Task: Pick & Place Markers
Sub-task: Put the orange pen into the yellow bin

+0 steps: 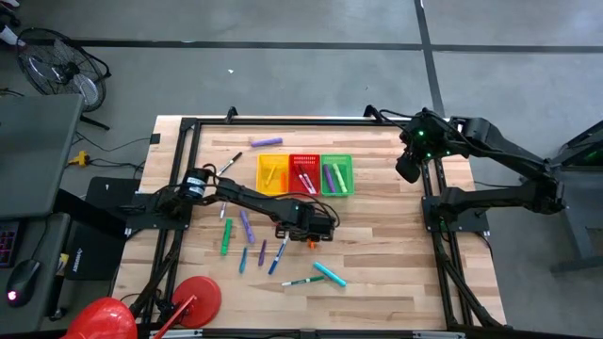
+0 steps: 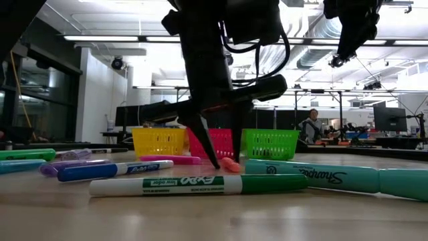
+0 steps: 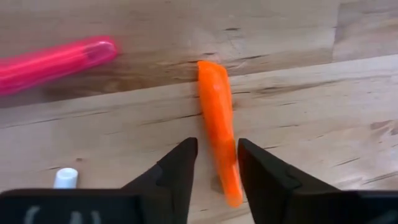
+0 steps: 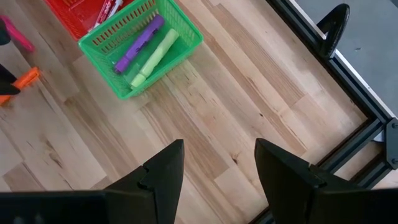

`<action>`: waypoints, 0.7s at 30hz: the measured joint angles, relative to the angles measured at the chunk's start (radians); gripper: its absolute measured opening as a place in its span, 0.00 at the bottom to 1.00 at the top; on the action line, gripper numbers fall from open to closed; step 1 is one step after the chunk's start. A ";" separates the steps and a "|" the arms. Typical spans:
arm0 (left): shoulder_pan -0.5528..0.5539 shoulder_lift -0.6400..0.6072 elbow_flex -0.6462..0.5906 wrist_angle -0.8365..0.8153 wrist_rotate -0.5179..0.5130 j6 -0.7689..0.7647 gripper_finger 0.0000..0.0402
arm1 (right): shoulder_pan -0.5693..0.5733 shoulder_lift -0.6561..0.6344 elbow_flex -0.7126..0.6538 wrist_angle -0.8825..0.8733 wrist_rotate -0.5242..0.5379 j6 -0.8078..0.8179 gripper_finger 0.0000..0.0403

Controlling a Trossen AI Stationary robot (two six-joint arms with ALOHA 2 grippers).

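My left gripper (image 3: pixel 217 144) is low over the table's middle (image 1: pixel 311 235), open, its two fingers on either side of an orange marker (image 3: pixel 216 106) that lies flat on the wood. In the low view its fingertips (image 2: pixel 215 163) reach down to the table beside that marker (image 2: pixel 231 164). A pink marker (image 3: pixel 56 62) lies close by. Several more markers lie on the near half: green (image 1: pixel 226 237), purple (image 1: pixel 247 224), blue (image 1: pixel 276 259), teal (image 1: pixel 330 274), green-and-white (image 1: pixel 301 281). My right gripper (image 4: pixel 221 168) is open and raised over the table's far right (image 1: pixel 410 165). My left gripper comes at the orange marker from above, fingers lying across it near one end (image 3: pixel 231 186). That end lies close against one finger (image 3: pixel 261 177); whether they touch I cannot tell. The marker lies flat on the table.
Three mesh baskets stand in a row at the far middle: yellow (image 1: pixel 273 174), red (image 1: pixel 304 174), green (image 1: pixel 336 174), each with markers inside. A lone purple marker (image 1: pixel 268 142) lies beyond them. A black frame (image 1: pixel 188 127) borders the table. Bare wood lies to the right.
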 joint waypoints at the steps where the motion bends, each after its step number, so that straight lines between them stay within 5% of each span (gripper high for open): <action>1: 0.000 0.000 0.000 0.000 0.000 0.002 0.27 | 0.000 0.000 0.000 0.000 0.000 -0.001 0.46; 9: 0.001 0.014 -0.001 0.005 0.041 0.029 0.13 | 0.000 0.000 0.000 0.000 0.005 -0.025 0.46; 21: 0.002 0.014 -0.001 -0.010 0.083 0.111 0.11 | 0.000 0.000 0.000 0.001 0.007 -0.028 0.46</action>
